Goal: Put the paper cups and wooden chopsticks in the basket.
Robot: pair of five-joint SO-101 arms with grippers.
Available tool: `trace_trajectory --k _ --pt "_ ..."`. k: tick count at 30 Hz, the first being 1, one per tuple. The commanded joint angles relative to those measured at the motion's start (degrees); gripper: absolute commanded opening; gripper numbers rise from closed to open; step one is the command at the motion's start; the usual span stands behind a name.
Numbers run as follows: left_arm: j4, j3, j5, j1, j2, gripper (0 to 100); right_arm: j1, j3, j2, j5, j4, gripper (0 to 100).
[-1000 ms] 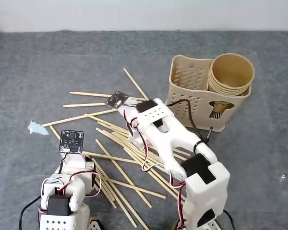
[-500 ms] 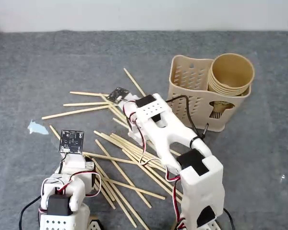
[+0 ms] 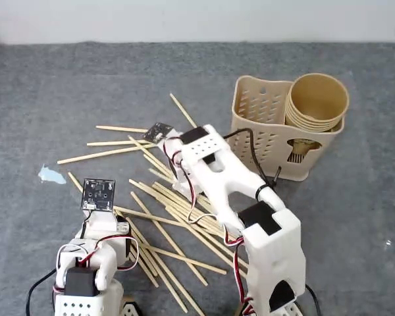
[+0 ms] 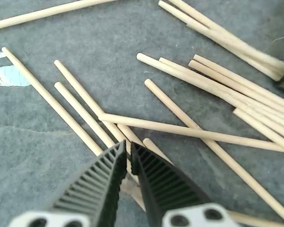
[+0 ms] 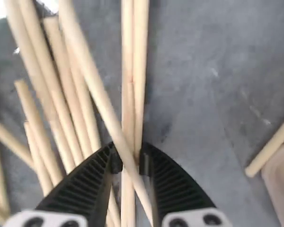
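Right arm stretched forward from base, elbow bent, wrist pitched down at table. Right gripper pointing down, jaws pinched on chopsticks, sticks crossing between tips. Left arm folded back over own base, tucked low at near edge. Left gripper angled down close to table, jaws drawn together, thin slit between them. Arms well apart.

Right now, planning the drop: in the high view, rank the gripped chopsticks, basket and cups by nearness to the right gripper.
1. chopsticks: between the right gripper's jaws.
2. basket: right of the arm.
3. cups: stacked in the basket's farther, right compartment.
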Motion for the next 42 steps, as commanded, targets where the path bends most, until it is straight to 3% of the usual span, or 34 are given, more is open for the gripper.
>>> trace_trajectory --k 1,17,32,42 --pt "0.18 -0.48 0.62 0.00 -0.97 1 0.66 -7.74 -0.31 0.53 6.99 0.9" --pt "0.18 -0.48 0.62 0.00 -0.97 1 1.80 -27.96 -0.48 0.62 25.80 0.9" --pt "0.18 -0.48 0.62 0.00 -0.97 1 1.36 -29.54 -16.92 0.44 25.54 0.8" --pt "0.18 -0.48 0.62 0.00 -0.97 1 -1.63 -29.54 -25.63 -2.29 19.91 0.8"
